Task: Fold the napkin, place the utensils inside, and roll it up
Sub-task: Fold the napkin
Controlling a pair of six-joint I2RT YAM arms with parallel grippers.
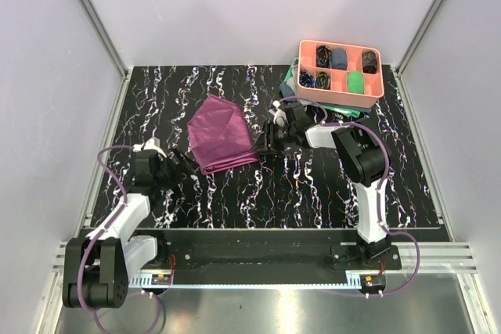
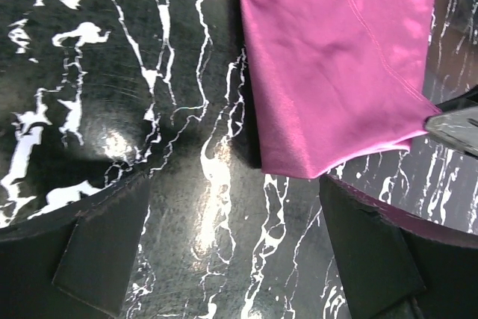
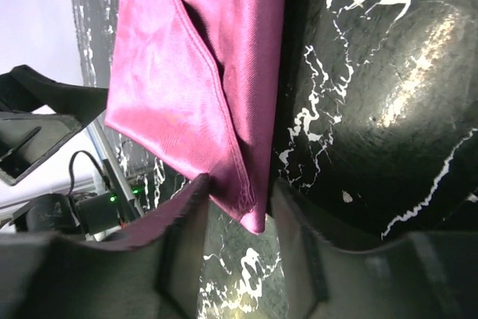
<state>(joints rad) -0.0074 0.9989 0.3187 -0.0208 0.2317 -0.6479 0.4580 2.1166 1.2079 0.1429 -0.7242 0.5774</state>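
so the plum-purple soft cloth napkin (image 3: 202, 72) is poking its corner right between the right end effector (image 3: 239, 188)'s half-spread fingers, unpinched; the left end effector (image 2: 235, 184) is sitting wide-spread, cloth just ahead-right.

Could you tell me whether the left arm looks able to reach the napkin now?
Probably yes: the left gripper is open just short of the napkin, with only bare table between.

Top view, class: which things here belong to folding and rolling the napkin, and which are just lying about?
Belongs to the job:
- plum-purple napkin

Just lying about:
- pink compartment tray
- cloth rolls inside it
- teal-green cloth under it
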